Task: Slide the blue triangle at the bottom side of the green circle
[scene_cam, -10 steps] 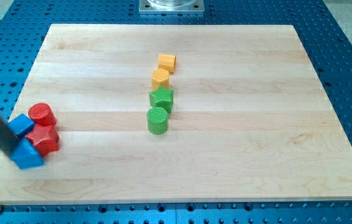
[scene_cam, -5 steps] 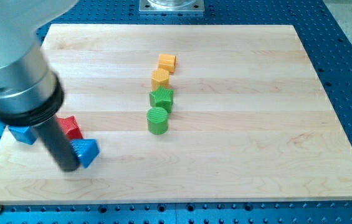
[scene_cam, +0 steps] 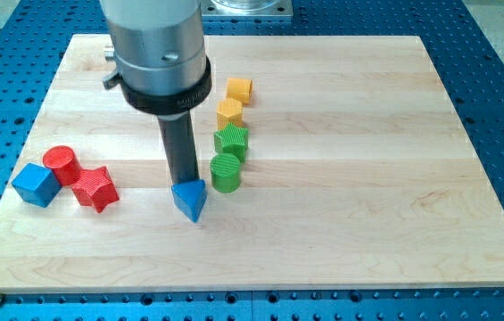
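Observation:
The blue triangle lies on the wooden board, down and to the left of the green circle, a small gap between them. My tip stands right at the triangle's top edge, just left of the green circle. The dark rod rises from it to the grey arm body, which hides part of the board's top left.
A green star-like block sits just above the green circle, then two orange blocks in a line towards the top. At the left are a blue cube, a red cylinder and a red star.
The blue triangle has slid right from the left block cluster to just below-left of the green circle. My tip moved right with it. The red blocks and blue cube shifted a little.

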